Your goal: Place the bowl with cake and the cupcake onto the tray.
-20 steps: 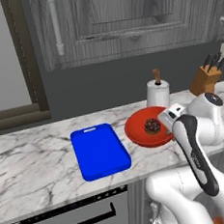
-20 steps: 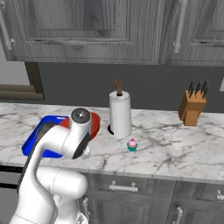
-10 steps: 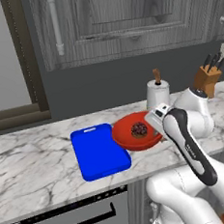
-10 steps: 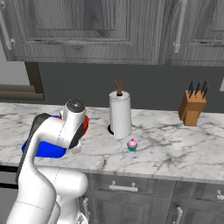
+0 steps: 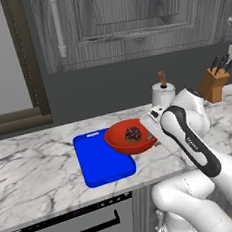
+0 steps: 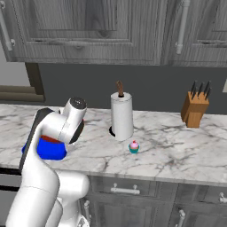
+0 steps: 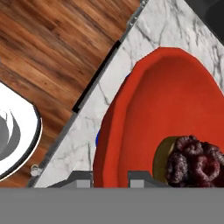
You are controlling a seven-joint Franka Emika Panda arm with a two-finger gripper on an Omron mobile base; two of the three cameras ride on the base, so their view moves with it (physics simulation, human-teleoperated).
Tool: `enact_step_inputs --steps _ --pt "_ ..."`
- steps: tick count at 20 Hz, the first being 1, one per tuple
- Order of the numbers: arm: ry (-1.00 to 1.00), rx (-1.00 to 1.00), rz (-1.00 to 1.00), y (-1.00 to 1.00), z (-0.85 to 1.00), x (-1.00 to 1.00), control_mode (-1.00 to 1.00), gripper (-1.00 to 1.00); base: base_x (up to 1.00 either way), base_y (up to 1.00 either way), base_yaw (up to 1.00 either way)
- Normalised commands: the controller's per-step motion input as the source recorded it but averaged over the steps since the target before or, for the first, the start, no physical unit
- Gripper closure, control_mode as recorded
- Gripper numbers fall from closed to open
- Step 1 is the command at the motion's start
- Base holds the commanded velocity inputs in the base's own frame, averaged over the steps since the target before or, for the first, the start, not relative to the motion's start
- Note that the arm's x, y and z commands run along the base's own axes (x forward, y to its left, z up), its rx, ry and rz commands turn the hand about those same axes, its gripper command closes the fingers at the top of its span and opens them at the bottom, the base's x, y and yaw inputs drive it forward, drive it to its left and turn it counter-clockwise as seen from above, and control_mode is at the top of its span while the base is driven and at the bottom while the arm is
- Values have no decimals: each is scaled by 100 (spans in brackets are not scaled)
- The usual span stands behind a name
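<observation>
- Two things have to end up on the tray (image 5: pixel 100 162), and so far neither one is actually sitting on it.
- First item is halfway there though: the bowl with cake (image 5: pixel 130 136) is up in the air, carried by the robot, hanging over the right edge of the blue tray in the left base view. It looks tilted a bit, with the dark lump of cake (image 5: pixel 133 133) sitting in the middle.
- The tool (image 7: pixel 110 177) is clamped down tight on the bowl's rim. In the hand view the red wall of the bowl runs right between the two fingertips (image 7: pixel 82 178), so it's a pinch grip on the edge, not a scoop.
- The bowl isn't touching the tray or the worktop (image 5: pixel 38 170) as far as the left base view shows, so the set-down isn't done yet. It probably needs to go a bit further over the blue before lowering, since part of it hangs past the tray's edge.
- The cupcake (image 6: pixel 134 146) hasn't been touched. It stands on the marble just in front of the paper towel roll (image 6: pixel 122 116), well apart from the tray, with the knife block (image 6: pixel 195 108) off further right.
- So roughly: bowl lifted and nearly over target, still to be released, then the whole cupcake trip is left.
</observation>
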Motion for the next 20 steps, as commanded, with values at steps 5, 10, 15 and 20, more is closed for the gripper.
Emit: enact_step_inputs --steps 5,10,15,20 --pt "0 0 0 34 -12 33 -100 100 0 0 0" --pt "6 0 0 31 -17 40 -100 100 0 0 0" --pt "12 3 0 32 -26 41 -100 100 0 0 0" --pt "7 5 0 27 -22 43 -100 100 0 0 0"
